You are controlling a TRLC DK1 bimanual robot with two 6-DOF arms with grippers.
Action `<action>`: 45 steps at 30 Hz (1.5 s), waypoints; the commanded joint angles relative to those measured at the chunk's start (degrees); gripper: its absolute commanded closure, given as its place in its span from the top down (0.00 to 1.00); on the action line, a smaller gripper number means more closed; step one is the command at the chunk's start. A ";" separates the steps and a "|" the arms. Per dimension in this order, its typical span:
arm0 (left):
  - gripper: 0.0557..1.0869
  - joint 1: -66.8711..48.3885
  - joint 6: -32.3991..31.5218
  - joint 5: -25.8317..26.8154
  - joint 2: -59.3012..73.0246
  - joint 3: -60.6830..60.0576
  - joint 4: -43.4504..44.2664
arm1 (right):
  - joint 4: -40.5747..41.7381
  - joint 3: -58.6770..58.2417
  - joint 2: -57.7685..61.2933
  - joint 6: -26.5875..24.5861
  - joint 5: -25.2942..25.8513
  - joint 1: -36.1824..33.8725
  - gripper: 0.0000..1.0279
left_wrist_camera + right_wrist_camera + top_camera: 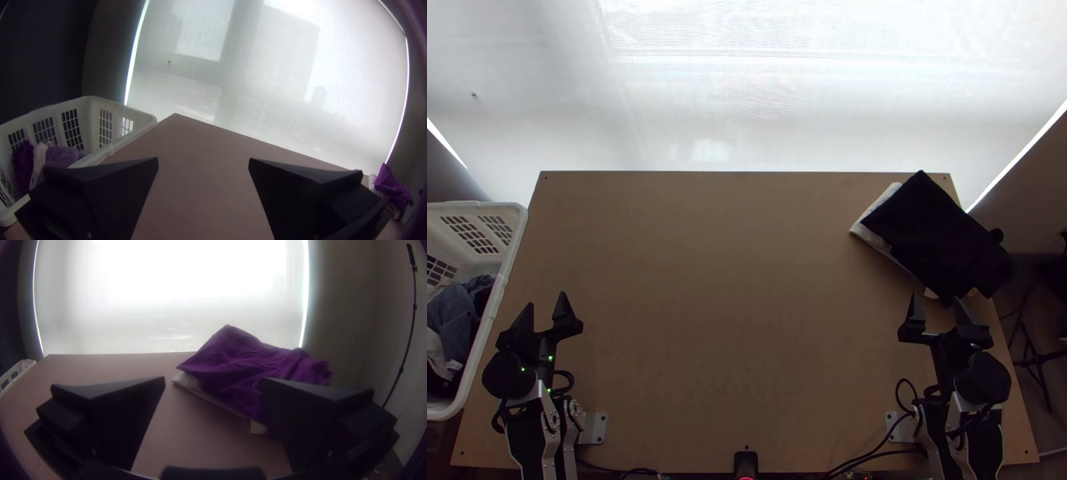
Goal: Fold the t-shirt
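Top view: I'm high over the table [747, 320], looking steeply down. Left wrist view: low, facing the far left corner and pale blind [267, 89], basket [93, 120] near. Right wrist view: low, facing the blind, cloth pile [249, 369] closer. All three share these.

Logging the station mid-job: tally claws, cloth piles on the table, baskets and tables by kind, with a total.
Claws: 2 (left claw, right claw)
Cloth piles on the table: 1 (cloth pile, dark over pale)
Baskets: 1 (white basket)
Tables: 1 (wooden table)
Total: 5
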 commanded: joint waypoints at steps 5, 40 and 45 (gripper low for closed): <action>0.96 -0.16 -0.01 0.00 0.01 0.03 0.02 | -0.03 0.01 0.01 0.00 0.09 0.09 0.96; 0.96 3.62 -2.03 -11.42 45.54 45.47 -14.31 | -12.24 33.76 43.96 -0.79 0.09 -2.37 0.96; 0.96 22.78 0.34 -11.34 66.54 66.04 -23.36 | -18.48 45.54 53.62 7.91 -6.67 -2.11 0.96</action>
